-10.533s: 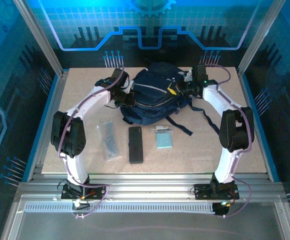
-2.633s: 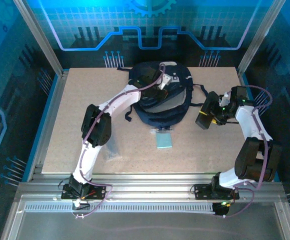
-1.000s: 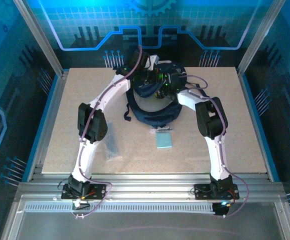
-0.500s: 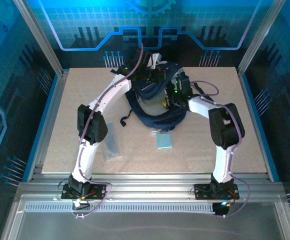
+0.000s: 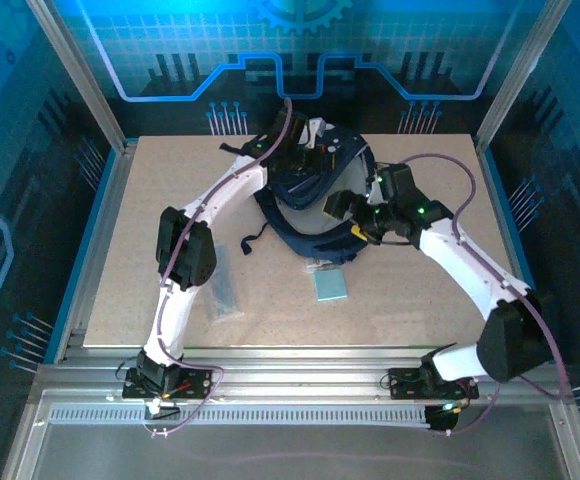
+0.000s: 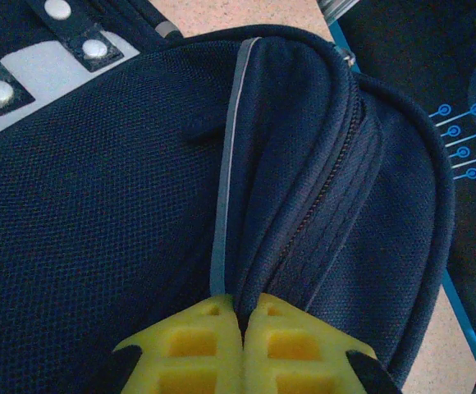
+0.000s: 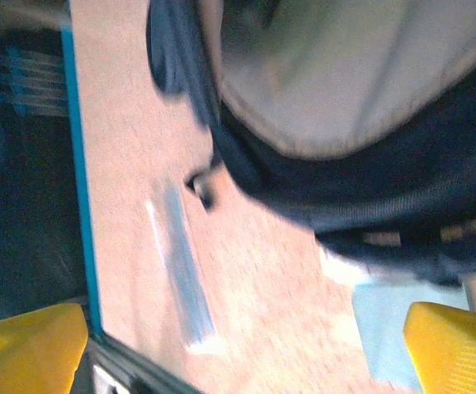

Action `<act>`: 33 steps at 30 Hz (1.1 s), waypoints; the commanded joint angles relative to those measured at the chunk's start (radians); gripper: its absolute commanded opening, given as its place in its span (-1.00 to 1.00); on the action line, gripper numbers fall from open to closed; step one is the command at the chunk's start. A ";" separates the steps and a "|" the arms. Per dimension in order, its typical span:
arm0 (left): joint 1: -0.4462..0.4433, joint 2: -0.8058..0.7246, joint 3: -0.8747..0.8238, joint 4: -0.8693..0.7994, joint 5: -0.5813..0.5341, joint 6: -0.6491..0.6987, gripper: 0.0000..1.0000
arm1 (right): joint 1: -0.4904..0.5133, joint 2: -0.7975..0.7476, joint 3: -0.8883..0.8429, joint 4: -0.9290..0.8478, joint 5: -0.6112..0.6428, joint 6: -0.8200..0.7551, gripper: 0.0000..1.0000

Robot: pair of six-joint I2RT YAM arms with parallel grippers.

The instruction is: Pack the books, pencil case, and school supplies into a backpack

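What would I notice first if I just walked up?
The big navy backpack sits gaping open toward the back of the table. The left gripper pinches its fabric at the far side, and the right gripper hangs open by its right edge. A light-blue pad lies just in front.

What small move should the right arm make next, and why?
Probably lower the open right gripper toward the light-blue pad: it lies unpacked, nearest that gripper, while the left gripper pinches fabric of the backpack.
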 commanded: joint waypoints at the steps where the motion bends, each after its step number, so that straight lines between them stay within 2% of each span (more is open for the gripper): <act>1: 0.021 -0.064 -0.014 0.036 0.000 -0.029 -1.00 | 0.115 -0.031 -0.040 -0.136 0.066 -0.128 0.97; 2: 0.025 -0.065 -0.017 0.029 0.006 -0.033 -0.92 | 0.153 -0.028 -0.038 -0.139 0.082 -0.134 0.97; 5: 0.053 -0.086 -0.046 0.011 0.040 -0.065 -0.11 | 0.271 0.015 -0.024 -0.115 0.129 -0.145 0.96; 6: 0.067 -0.104 -0.065 0.008 0.048 -0.072 0.03 | 0.307 0.042 -0.012 -0.100 0.144 -0.149 0.97; 11: 0.167 -0.273 -0.292 0.053 -0.003 -0.059 0.36 | 0.455 0.225 0.108 -0.063 0.227 -0.161 0.99; 15: 0.274 -0.442 -0.490 0.092 -0.033 -0.065 0.95 | 0.535 0.423 0.260 -0.057 0.262 -0.185 1.00; 25: 0.503 -0.825 -0.939 0.184 -0.116 -0.156 0.98 | 0.676 0.911 0.861 -0.344 0.392 -0.231 1.00; 28: 0.568 -0.873 -1.012 0.208 -0.125 -0.174 0.98 | 0.695 1.044 1.027 -0.454 0.455 -0.219 1.00; 33: 0.648 -0.878 -1.062 0.240 -0.056 -0.210 0.98 | 0.725 1.169 1.204 -0.534 0.494 -0.227 1.00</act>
